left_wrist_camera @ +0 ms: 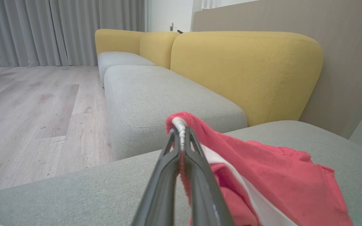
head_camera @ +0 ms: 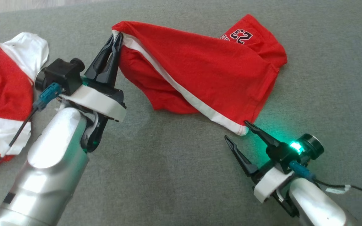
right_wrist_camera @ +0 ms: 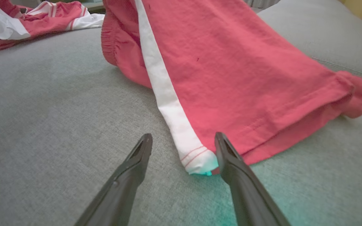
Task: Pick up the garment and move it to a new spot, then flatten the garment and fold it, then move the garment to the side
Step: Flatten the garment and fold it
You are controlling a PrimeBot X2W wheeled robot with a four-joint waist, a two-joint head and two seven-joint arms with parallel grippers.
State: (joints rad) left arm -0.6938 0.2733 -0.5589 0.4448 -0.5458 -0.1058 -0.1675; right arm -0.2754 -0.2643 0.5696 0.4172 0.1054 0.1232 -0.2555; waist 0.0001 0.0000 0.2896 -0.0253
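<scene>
The garment (head_camera: 200, 72) is a pair of red shorts with a white side stripe and a "23" print, stretched out on the grey cushion. My left gripper (head_camera: 117, 37) is shut on its upper-left corner, lifting the waistband off the cushion; in the left wrist view the red and white cloth (left_wrist_camera: 262, 175) is pinched between the fingers of that gripper (left_wrist_camera: 181, 131). My right gripper (head_camera: 236, 131) stands open at the lower hem corner. In the right wrist view the white stripe's end (right_wrist_camera: 196, 160) lies on the cushion between the spread fingers of the right gripper (right_wrist_camera: 183, 138).
A pile of other red and white clothes (head_camera: 2, 91) lies at the left edge, also seen in the right wrist view (right_wrist_camera: 27, 22). The grey sofa seat (head_camera: 174, 175) spreads around. Yellow backrests (left_wrist_camera: 244, 69) and a wooden floor (left_wrist_camera: 33, 110) lie beyond.
</scene>
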